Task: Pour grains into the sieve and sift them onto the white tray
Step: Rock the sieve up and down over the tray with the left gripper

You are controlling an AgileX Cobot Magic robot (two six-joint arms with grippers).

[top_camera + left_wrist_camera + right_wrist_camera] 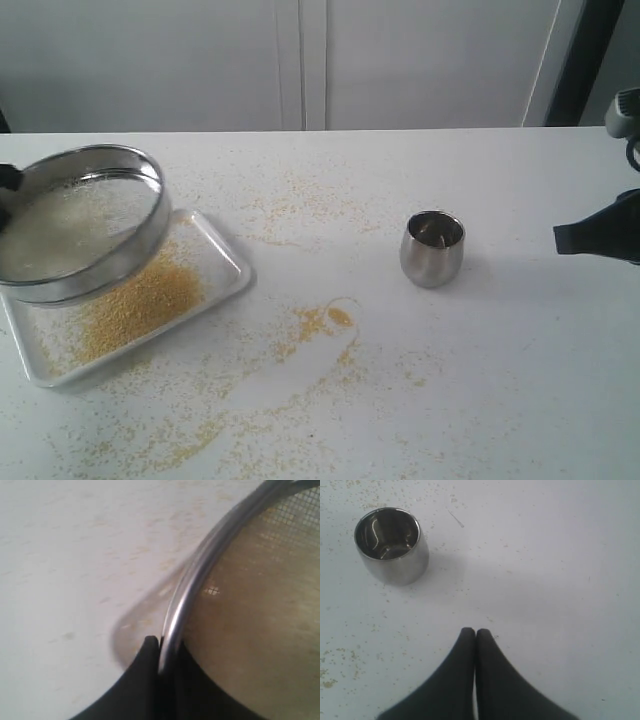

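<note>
Sieve, wide round steel-rimmed wire-mesh: judged rigid, light, rim slick. Left claw pinches the rim and may swivel. Right claw closed, empty.

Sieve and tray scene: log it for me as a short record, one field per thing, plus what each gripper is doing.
sieve: held tilted over the white tray, rim clamped by the left gripper
grains: golden heap on the tray; paler ones in the sieve; many strewn on the table
steel cup: upright on the table, looks empty
right gripper: shut, holding nothing, apart from the cup
</note>
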